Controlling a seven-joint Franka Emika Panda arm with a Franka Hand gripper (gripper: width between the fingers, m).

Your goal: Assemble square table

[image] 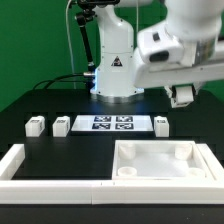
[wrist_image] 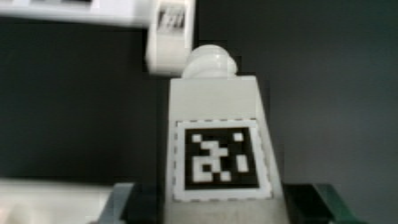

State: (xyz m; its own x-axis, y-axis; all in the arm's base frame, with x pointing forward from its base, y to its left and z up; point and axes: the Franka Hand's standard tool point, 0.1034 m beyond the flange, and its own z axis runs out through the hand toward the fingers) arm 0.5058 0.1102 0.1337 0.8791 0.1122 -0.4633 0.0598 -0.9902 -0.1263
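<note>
One white leg [wrist_image: 217,110] is clamped in the pincer [wrist_image: 221,200]. In the wrist view the dark fingers [wrist_image: 128,205] press its two flanks, closed to the leg's width. The leg's black-and-white tag faces the camera and its rounded tip points away from the pincer. In the exterior view the pincer [image: 182,96] hangs above the black table [image: 60,145], and the held leg shows only as a pale shape between the fingers. The square tabletop [image: 165,160] lies below the pincer, nearer the camera and slightly toward the exterior view's left, rim up and apart from it. A second leg [image: 161,124] lies on the table just below the pincer, toward the exterior view's left. The marker board [image: 112,124] lies farther that way. Beyond it, well apart from the pincer, a third leg [image: 62,125] and a fourth leg [image: 36,126] lie side by side. Past the held leg's tip the wrist view shows another white part [wrist_image: 169,35], cut off by the frame edge
</note>
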